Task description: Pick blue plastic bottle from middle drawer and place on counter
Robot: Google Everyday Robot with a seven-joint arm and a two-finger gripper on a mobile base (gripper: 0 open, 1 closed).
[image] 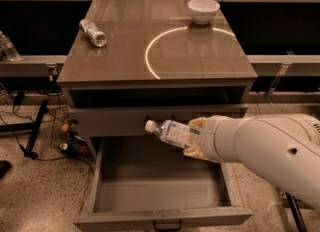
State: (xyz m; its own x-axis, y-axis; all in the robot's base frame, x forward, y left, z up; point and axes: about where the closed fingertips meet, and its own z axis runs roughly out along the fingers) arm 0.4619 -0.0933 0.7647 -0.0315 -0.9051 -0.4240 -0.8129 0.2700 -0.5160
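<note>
The blue plastic bottle (169, 131), clear with a white cap and a pale label, is held lying sideways with its cap to the left. My gripper (196, 138) is shut on its right end and holds it above the open middle drawer (160, 191), level with the upper drawer front. The drawer's grey inside shows nothing else in it. The counter (125, 51) with its white circle line lies above and behind the bottle. My white arm reaches in from the lower right and hides the drawer's right side.
A white bowl (203, 10) stands at the counter's back right. A short silver can (93, 32) lies at its back left. Cables and small objects lie on the floor to the left of the cabinet (70, 138).
</note>
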